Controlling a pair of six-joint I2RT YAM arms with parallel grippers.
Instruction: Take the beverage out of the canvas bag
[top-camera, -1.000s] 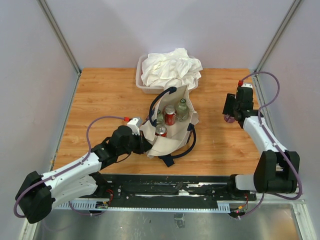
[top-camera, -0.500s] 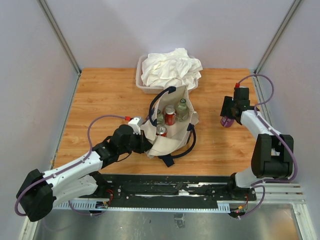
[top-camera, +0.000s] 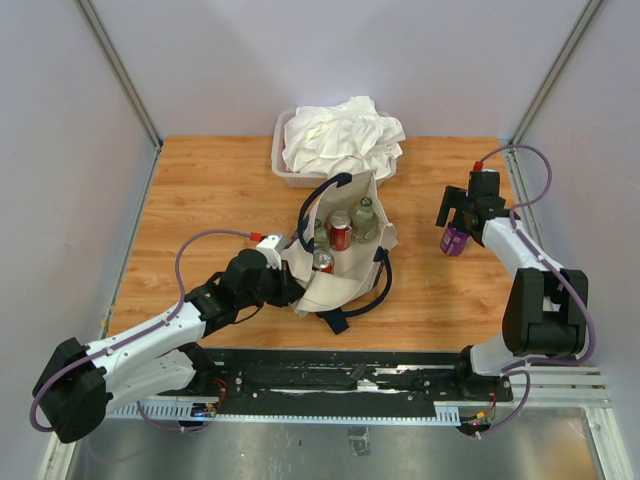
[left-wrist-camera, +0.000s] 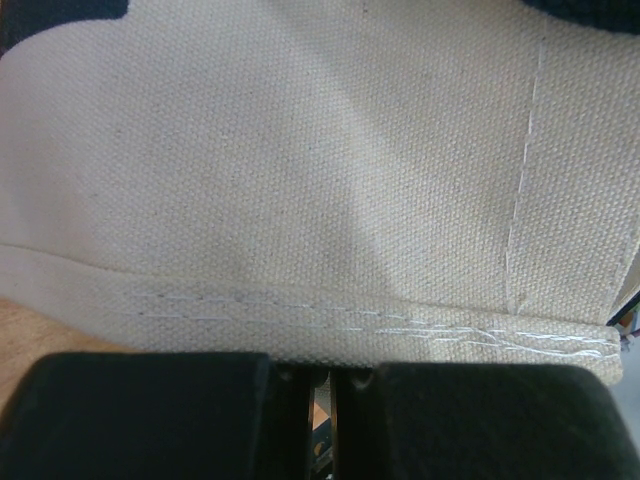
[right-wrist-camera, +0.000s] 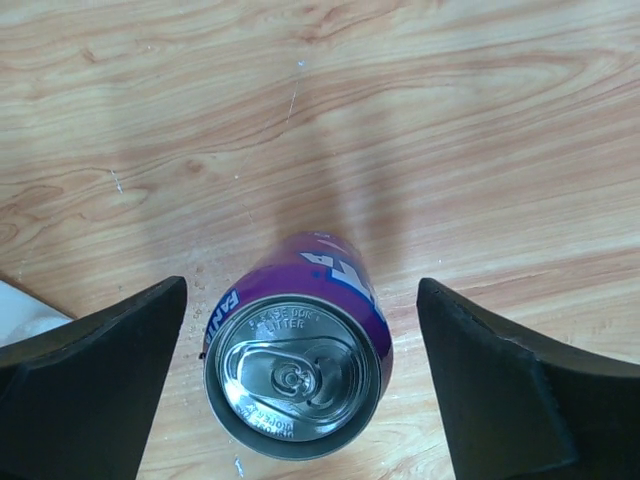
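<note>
The beige canvas bag (top-camera: 335, 285) with navy handles lies open at the table's middle. Inside it are two red cans (top-camera: 340, 231), (top-camera: 322, 262) and two green glass bottles (top-camera: 365, 219). My left gripper (top-camera: 287, 287) is shut on the bag's left hem; in the left wrist view the canvas (left-wrist-camera: 300, 170) fills the frame above the closed gripper (left-wrist-camera: 327, 378). A purple Fanta can (top-camera: 454, 240) stands on the wood at the right. My right gripper (top-camera: 460, 215) is open just above it, and the can (right-wrist-camera: 297, 355) shows between the spread fingers (right-wrist-camera: 95, 390).
A translucent plastic tub (top-camera: 279, 165) heaped with white cloth (top-camera: 342, 135) stands at the back, just behind the bag. The right post and wall are close to the right arm. The table's near edge has the arms' rail.
The right arm swung its elbow in, set the purple can down on the wood and opened its fingers. The left arm and the bag have not moved.
</note>
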